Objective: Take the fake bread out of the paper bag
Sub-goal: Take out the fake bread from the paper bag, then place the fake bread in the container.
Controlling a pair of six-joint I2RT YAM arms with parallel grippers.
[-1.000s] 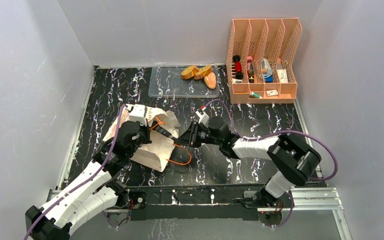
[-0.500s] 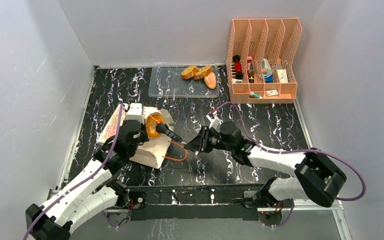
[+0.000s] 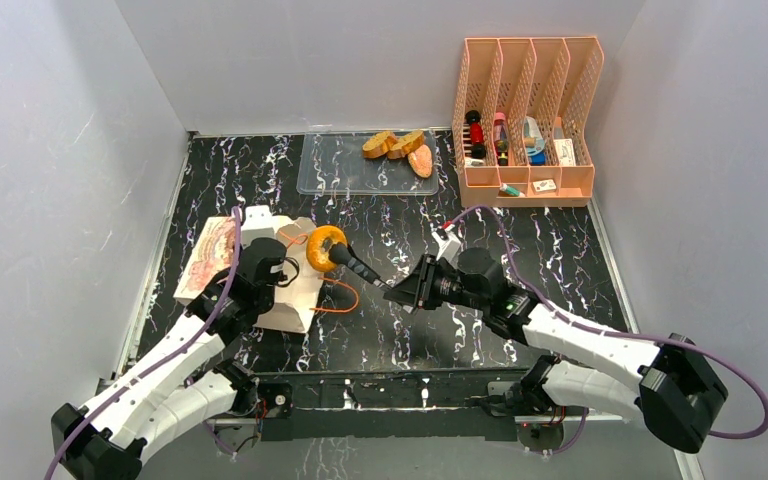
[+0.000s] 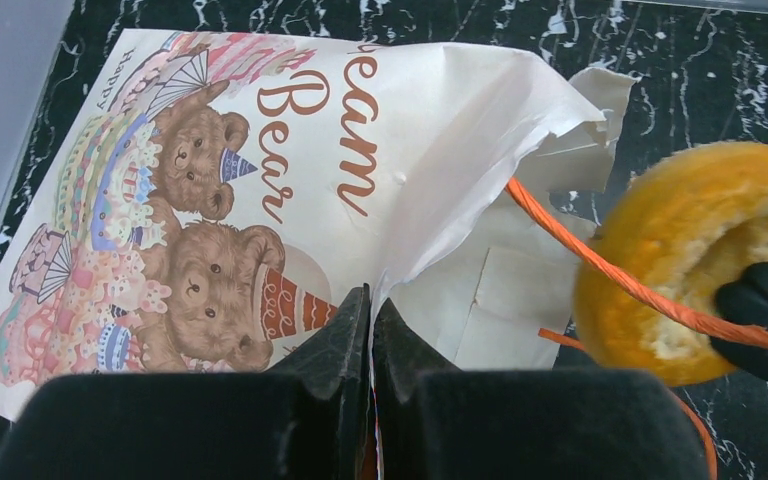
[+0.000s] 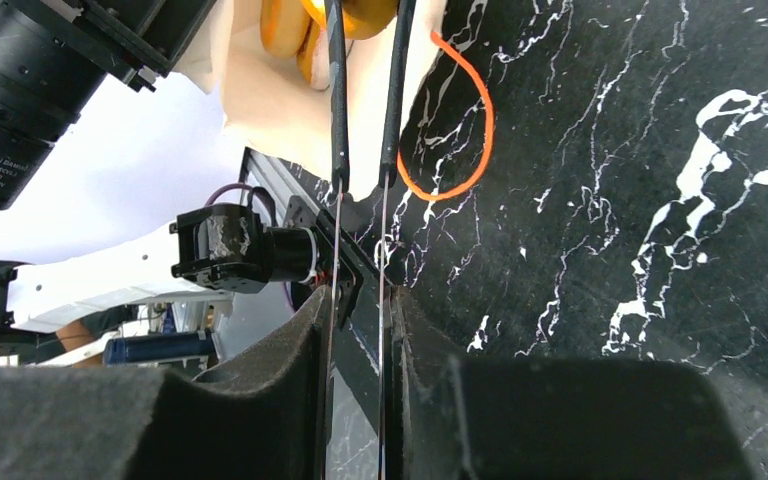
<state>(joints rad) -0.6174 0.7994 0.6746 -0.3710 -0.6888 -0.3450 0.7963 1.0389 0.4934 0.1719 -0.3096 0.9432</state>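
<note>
The paper bag (image 3: 222, 262) lies on its side at the left, its bear print facing up (image 4: 260, 130). My left gripper (image 4: 371, 300) is shut on the bag's torn mouth edge. My right gripper (image 3: 407, 292) is shut on a pair of thin black-tipped tongs (image 3: 360, 270), and the two arms (image 5: 338, 100) run out from between its pads. The tong tips pinch a golden ring doughnut (image 3: 320, 245) of the fake bread just outside the bag's mouth, above the table. An orange cord handle (image 4: 600, 265) crosses the doughnut (image 4: 680, 240). The inside of the bag is hidden.
A clear plastic tray (image 3: 335, 170) at the back holds three bread pieces (image 3: 400, 148). A peach desk organiser (image 3: 525, 120) with small items stands at the back right. Grey walls enclose the black marbled table (image 3: 520, 240). A loose orange cord loop (image 5: 460, 130) lies by the bag.
My right arm has drawn back to the right, and the tongs have pulled the doughnut out of the bag's mouth. The bag has shifted left and lies flatter, still held by the left gripper.
</note>
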